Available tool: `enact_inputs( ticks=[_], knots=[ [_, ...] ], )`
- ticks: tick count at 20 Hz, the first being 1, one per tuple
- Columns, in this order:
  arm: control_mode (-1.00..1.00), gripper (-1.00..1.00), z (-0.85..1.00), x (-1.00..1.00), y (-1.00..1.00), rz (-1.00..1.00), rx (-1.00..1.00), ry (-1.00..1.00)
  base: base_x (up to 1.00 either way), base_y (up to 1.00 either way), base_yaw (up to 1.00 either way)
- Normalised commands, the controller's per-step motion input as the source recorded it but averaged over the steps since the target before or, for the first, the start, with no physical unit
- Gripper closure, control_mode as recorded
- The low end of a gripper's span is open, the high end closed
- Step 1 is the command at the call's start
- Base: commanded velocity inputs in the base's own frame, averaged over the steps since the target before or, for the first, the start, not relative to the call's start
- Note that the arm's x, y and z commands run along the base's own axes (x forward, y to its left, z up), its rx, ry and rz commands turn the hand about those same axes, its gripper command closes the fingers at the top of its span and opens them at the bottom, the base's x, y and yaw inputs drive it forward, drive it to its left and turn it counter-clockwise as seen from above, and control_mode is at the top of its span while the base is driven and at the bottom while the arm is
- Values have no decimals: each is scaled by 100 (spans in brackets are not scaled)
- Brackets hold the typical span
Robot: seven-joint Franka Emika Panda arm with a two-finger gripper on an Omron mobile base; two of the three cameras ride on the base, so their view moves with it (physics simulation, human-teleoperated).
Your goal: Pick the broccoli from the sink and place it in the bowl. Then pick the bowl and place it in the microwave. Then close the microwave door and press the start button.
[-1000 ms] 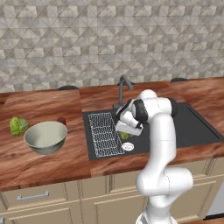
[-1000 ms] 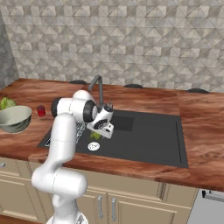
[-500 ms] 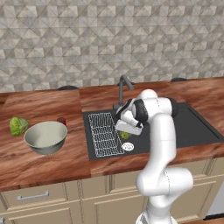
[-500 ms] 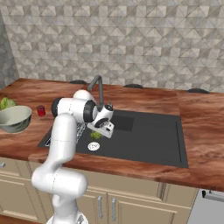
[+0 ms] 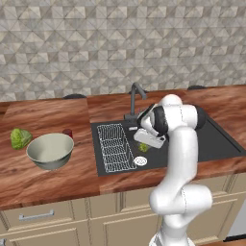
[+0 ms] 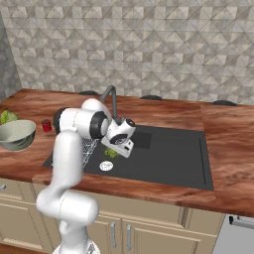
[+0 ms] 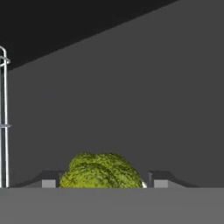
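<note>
Grabbing broccoli in sink

My gripper is clamped on the broccoli near the sink's wire rack, ready to lift toward the bowl.

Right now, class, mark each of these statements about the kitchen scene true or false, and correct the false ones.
1. The broccoli lies inside the sink. True.
2. The bowl already holds the broccoli. False: the bowl stands on the counter left of the sink with nothing in it; the floret sits low in the basin.
3. The gripper has one of its fingers on each side of the broccoli. True.
4. A white wire rack sits at the right end of the sink. False: it sits at the left end, on the bowl's side.
5. A leafy green ball rests beside the bowl. True.
</note>
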Motion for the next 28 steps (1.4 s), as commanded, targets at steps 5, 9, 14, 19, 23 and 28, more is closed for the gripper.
enact_inputs(
  ticks=[5,9,14,19,23,28],
  knots=[
    [-100,100,73,-71,-44,0,6,-7,0,0,0],
    [-100,100,100,-42,-8,0,0,-2,0,0,0],
    [-100,100,100,-70,2,0,0,0,0,0,0],
    [-100,100,100,-99,27,0,-1,0,0,0,0],
    [-100,100,97,-100,73,6,-7,-2,0,0,0],
    [-100,100,66,-100,100,12,-17,-4,0,0,0]
  ],
)
